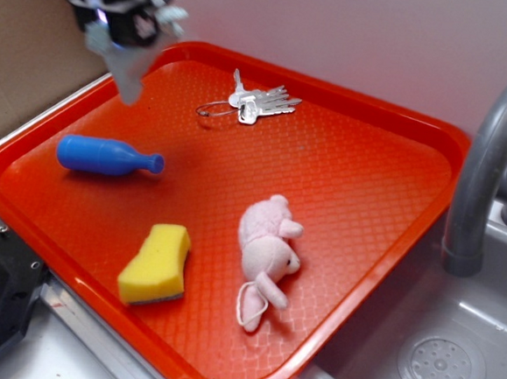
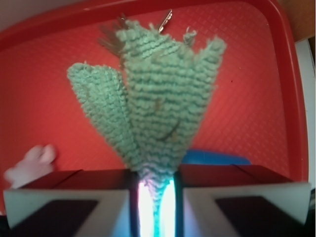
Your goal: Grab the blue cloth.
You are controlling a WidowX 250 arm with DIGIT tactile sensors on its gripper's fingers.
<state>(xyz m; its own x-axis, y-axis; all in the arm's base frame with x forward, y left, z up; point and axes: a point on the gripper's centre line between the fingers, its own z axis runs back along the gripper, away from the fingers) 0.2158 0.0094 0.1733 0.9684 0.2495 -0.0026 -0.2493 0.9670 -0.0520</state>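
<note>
The gripper [image 2: 155, 197] was clenched on the blue cloth [image 2: 158, 103], jaws nearly together w/ a pinch of terry betw. them. In the exterior view the gripper [image 1: 126, 17] hung above the far left corner of the red tray [image 1: 433, 133], and the cloth [image 1: 127, 70] dangled under it, clear of the tray floor.

Judged from that drape: very light, soft, no stiffness, so it folds and swings rather than holds shape. Looped pile looked grippy, not slick. A pinch on a bunched fold, as here, seemed the right hold; a thin edge could slip out.

Wrist view showed the rag as ribbed, fuzzy terry, pale grey-green in that light, spreading into two lobes.

On the tray, rel. to it: keys [image 1: 256, 104] on a ring near the far rim, metal. Blue plastic bottle [image 1: 107, 156] lying on its side by the left rim, smooth. Yellow sponge [image 1: 155, 263] near the front rim, blocky, wavy-sided. Pink plush toy [image 1: 264, 252] about mid-tray, soft. Tray floor had a fine diamond texture.
</note>
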